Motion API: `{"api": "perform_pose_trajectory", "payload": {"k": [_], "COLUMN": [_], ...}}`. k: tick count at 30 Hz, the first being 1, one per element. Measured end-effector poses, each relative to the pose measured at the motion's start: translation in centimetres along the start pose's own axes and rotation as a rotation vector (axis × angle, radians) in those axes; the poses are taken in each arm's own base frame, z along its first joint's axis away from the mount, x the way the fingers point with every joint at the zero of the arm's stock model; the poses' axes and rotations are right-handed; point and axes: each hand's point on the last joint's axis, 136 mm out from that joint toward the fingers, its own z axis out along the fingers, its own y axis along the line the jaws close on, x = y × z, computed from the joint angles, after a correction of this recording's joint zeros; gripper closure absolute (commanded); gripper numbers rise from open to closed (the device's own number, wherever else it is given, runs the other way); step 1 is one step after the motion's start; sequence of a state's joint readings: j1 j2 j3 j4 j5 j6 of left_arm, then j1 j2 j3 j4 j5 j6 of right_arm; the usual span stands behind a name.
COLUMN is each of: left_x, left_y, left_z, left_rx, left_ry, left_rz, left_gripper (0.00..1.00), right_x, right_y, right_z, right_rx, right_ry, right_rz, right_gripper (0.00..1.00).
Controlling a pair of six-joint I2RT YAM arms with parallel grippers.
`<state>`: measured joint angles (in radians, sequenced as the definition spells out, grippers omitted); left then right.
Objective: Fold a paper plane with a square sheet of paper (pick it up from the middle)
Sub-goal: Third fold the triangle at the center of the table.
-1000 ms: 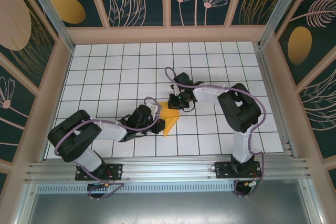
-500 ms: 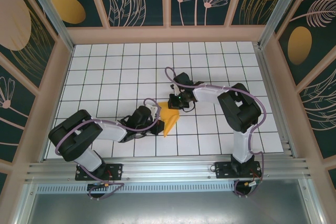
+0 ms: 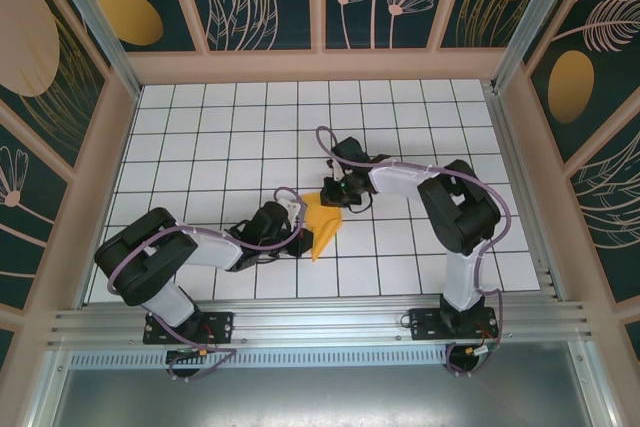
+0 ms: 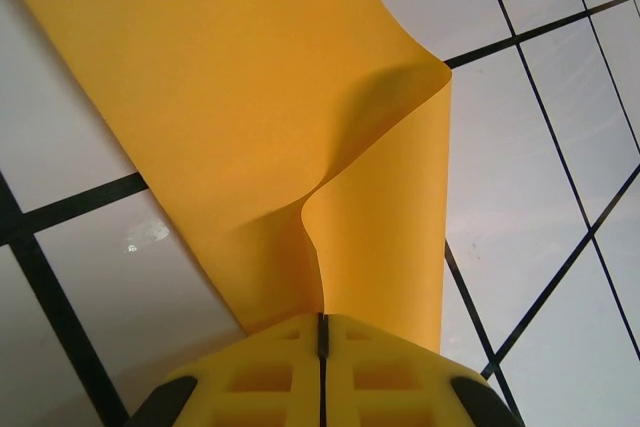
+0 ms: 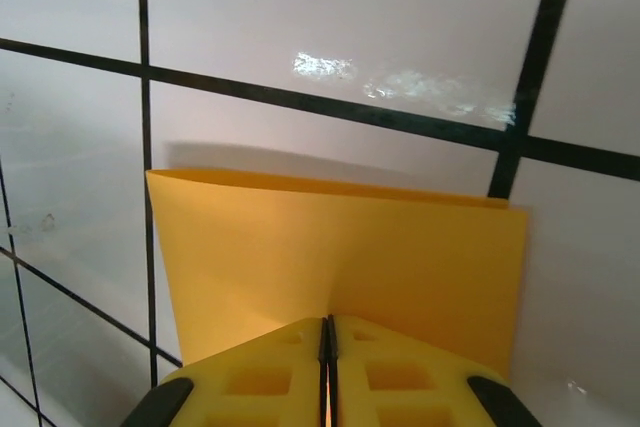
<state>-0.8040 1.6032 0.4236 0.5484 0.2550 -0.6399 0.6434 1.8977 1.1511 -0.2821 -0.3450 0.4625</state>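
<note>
In the top view, a thin orange-yellow sheet of paper is seen a little below the centre of the frame, on the white table with black grid lines. The sheet is folded into a narrow wedge. Its long axis runs nearly up and down in the frame, leaning slightly to the left at the bottom; the wide end is at the top and the pointed end is directed to the bottom edge of the frame. The left black gripper with yellow fingers is placed at the left edge of the sheet, and the right black gripper with yellow fingers at its upper end. In the left wrist view, the left gripper is pressed together on the sheet, which is bent upward in a soft curl above the fingers, at the centre of the frame. In the right wrist view, the right gripper is starting to open at the lower edge of the sheet, and a straight folded edge is seen along the upper side of the sheet.
</note>
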Motion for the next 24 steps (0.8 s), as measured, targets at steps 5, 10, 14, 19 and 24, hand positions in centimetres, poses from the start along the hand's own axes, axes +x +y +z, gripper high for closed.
{"api": "perform_pose_trajectory", "payload": {"k": [5,10,14,19,24], "left_x": [0.0,0.0,0.0,0.0,-0.1], "left_y": [0.0,-0.1,-0.1,-0.1,-0.1], "left_z": [0.0,0.1,0.1,0.1,0.1], "left_rx": [0.003,0.007,0.009,0.009,0.009], "left_ry": [0.001,0.0,-0.001,-0.001,-0.001], "left_rz": [0.003,0.004,0.008,0.009,0.012], "left_gripper": [0.93,0.93,0.93,0.93,0.93], "right_x": [0.9,3.3,5.3,6.6,5.9], "right_y": [0.5,1.1,1.7,1.7,2.3], "right_z": [-3.1,-4.1,-3.3,-2.6,-2.6], "right_rx": [-0.027,-0.081,-0.125,-0.156,-0.188], "right_ry": [-0.067,-0.082,-0.057,-0.038,-0.06], "right_rz": [0.025,0.054,0.072,0.109,0.114], "right_gripper": [0.91,0.95,0.97,0.97,0.97]}}
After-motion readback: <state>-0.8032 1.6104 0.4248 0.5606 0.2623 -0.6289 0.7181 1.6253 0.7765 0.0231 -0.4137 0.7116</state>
